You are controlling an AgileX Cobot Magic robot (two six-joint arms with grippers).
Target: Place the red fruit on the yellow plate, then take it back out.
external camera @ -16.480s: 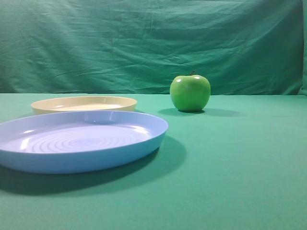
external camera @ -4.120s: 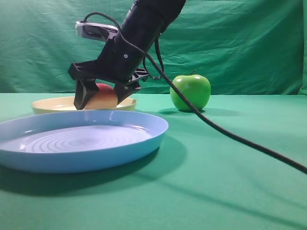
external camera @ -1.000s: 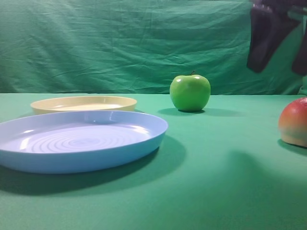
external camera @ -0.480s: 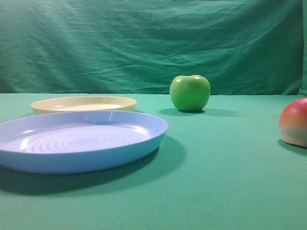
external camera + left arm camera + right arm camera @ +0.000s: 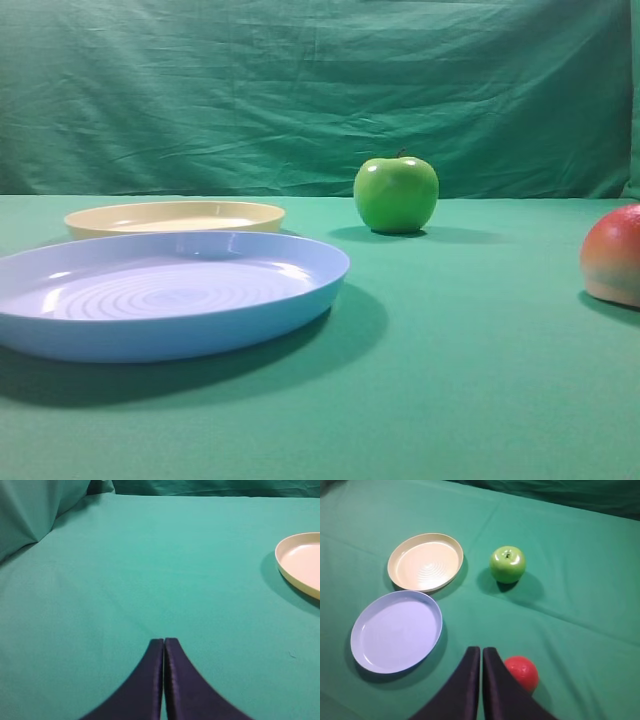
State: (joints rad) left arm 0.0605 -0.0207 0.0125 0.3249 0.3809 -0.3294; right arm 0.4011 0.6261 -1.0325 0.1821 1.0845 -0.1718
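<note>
The red fruit (image 5: 521, 672) sits on the green worktop (image 5: 480, 380), well apart from the yellow plate (image 5: 425, 562), which is bare. In the high view you see the fruit (image 5: 614, 254) cut off at the right edge, resting alone with nothing touching it. By the look of things the fruit is out of the plate and set down, so the task seems to be at its end.

In the right wrist view the right gripper (image 5: 481, 652) hangs high above the scene with its jaws clenched together on nothing. The fruit lies just beside the jaw tips in that view, a little to their right and below, but far beneath them on the cloth.

In its own wrist view the left gripper (image 5: 164, 642) also has its jaws pressed together, empty, over bare cloth with the yellow plate's rim (image 5: 292, 565) off to the right.

If you are wrapping up, keep both arms clear of the fruit so it does not roll, and leave it resting where it is.

A green apple (image 5: 507, 564) stands right of the yellow plate, and a blue plate (image 5: 396, 631) lies nearer the camera.
</note>
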